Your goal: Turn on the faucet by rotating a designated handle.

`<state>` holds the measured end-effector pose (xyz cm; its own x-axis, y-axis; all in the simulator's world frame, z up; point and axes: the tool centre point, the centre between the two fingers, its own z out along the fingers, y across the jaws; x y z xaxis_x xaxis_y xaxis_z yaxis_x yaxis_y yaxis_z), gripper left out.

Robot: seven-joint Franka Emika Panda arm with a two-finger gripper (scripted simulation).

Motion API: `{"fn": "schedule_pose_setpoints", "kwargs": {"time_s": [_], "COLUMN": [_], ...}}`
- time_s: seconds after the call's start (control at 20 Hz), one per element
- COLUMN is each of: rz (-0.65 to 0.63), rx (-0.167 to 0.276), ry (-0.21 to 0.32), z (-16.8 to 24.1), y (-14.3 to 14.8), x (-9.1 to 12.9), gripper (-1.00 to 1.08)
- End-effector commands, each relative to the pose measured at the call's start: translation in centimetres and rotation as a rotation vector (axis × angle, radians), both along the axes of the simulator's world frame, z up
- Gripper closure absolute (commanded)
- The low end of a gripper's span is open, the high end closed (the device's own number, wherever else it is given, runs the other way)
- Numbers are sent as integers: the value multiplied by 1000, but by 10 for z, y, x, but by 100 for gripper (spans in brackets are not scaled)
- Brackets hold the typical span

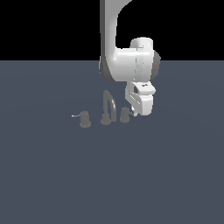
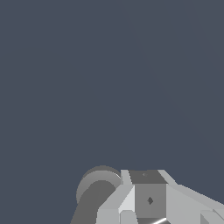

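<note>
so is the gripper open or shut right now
Cannot tell. In the exterior view the gripper sits low beside the handle, fingertips hidden; the wrist view shows only finger bodies beside that knob.

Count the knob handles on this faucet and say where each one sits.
2. One knob sits at the exterior view's left of the spout; the other knob sits at its right, beside the gripper, lever mostly hidden.

The arm was glossy white with rounded housings and a dark grey joint band; its tool was blocky, pale grey, faceted.
</note>
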<state>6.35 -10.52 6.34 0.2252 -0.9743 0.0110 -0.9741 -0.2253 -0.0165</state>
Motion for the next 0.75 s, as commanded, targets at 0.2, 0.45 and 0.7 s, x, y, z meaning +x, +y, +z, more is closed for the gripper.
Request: {"fn": "schedule_pose_setpoints", "kwargs": {"time_s": [0.2,0.45,0.7], "rz": [10,-3,8], "rx": [7,2,6], "ry": [17,14,18], "z": [0,0,0], "y": [23,28,59], "x": [-22,-20,-22], "gripper": [108,108,108]}}
